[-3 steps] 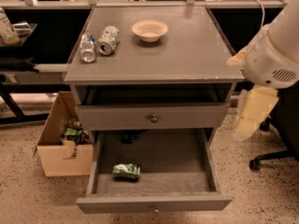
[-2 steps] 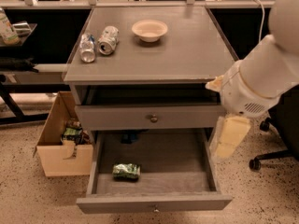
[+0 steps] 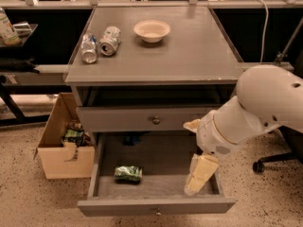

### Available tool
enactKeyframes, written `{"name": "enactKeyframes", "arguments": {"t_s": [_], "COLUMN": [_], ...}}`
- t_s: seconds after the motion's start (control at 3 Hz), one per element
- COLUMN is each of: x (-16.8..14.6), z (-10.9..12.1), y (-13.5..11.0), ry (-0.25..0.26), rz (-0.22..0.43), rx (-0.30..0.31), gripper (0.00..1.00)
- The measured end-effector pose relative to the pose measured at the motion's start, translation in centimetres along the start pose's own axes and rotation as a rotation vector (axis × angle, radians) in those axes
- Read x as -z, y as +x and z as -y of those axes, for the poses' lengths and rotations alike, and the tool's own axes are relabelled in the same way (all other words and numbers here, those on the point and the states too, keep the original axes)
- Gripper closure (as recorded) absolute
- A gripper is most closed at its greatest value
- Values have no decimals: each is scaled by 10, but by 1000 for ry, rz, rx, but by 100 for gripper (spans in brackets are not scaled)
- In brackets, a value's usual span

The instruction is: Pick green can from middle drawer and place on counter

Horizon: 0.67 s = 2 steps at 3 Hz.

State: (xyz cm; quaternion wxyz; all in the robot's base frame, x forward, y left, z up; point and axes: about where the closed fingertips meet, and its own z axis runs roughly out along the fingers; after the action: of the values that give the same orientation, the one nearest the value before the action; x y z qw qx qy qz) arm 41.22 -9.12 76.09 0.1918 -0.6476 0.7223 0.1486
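Note:
The green can (image 3: 128, 173) lies on its side in the open middle drawer (image 3: 156, 205), left of centre. The gripper (image 3: 198, 178) hangs at the end of the white arm (image 3: 255, 108) over the right side of the drawer, pointing down, well right of the can. The grey counter (image 3: 189, 46) tops the cabinet above.
On the counter stand two silver-white cans (image 3: 99, 43) at the left and a pale bowl (image 3: 151, 30) at the back. The knobbed drawer above (image 3: 142, 120) is shut. A cardboard box (image 3: 64, 145) of items sits on the floor to the left. A chair base (image 3: 277, 162) is at right.
The arm has swung left and down from the cabinet's right side; the gripper now hangs over the right part of the open drawer. The can has not moved.

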Motion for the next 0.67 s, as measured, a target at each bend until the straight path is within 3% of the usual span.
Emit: {"name": "enactKeyframes", "arguments": {"t_s": [0.33, 0.67], "x": [0, -22], "z": [0, 4], "y": [0, 4], "ry": [0, -20], "rz": [0, 9], "rx": [0, 4], "gripper": [0, 0]}}
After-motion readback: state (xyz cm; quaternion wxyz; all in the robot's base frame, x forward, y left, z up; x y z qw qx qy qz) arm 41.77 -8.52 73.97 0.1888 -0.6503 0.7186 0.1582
